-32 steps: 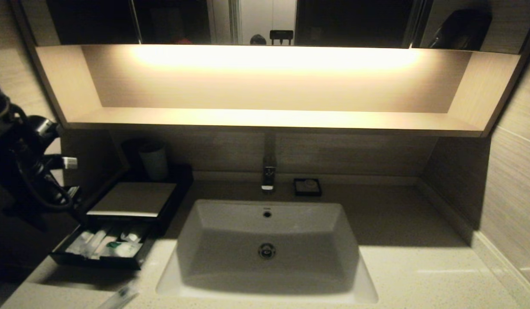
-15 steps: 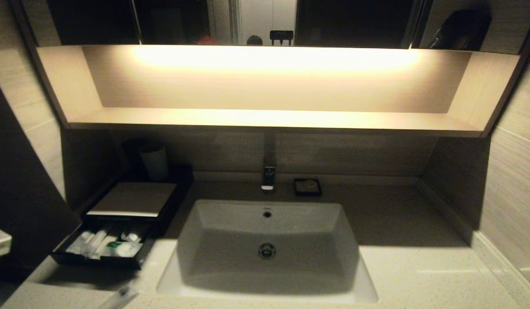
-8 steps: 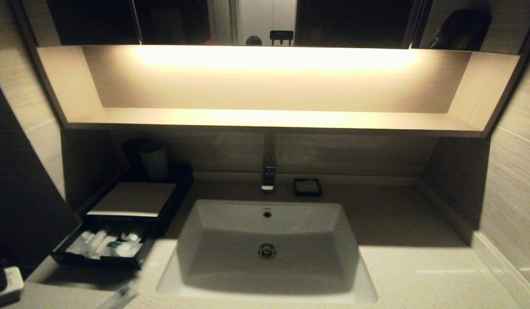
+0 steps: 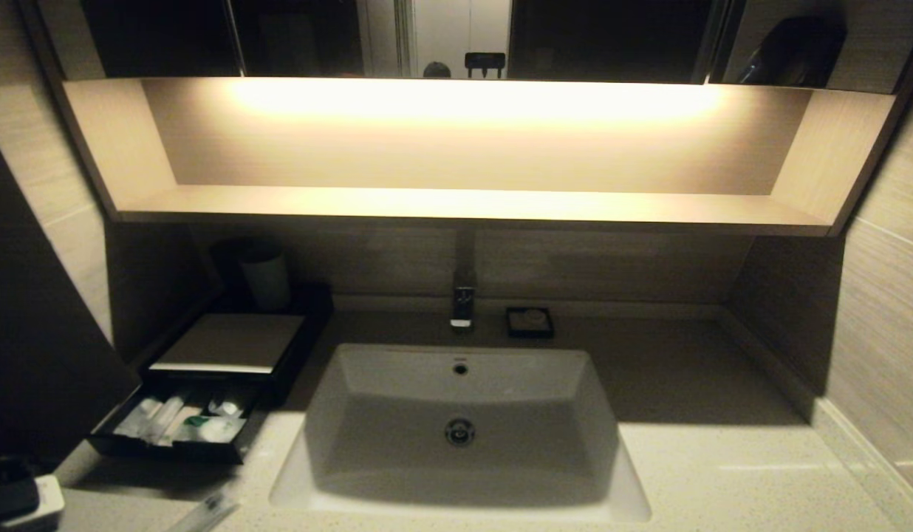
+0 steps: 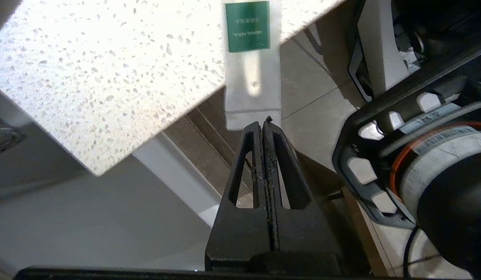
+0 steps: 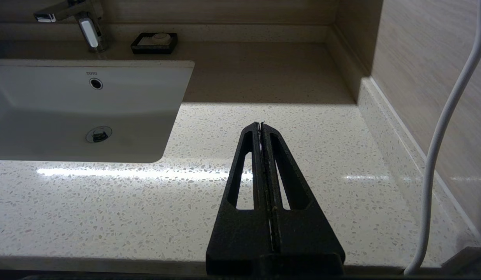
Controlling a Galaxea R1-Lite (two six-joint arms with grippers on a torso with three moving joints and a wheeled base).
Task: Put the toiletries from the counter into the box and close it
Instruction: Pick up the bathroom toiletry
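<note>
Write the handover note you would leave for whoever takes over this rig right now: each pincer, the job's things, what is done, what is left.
Left pincer: shut, empty, just off the front left corner of the cream speckled stone counter.
Right pincer: shut, idle over the counter's right part.
Done: several clear-wrapped white-and-green toiletry packets lie in the open drawer of the low black box.
Left: one long slim clear packet with a green label overhangs the counter's front edge just beyond the left pincer's tips; put it in, then push the drawer shut.
</note>
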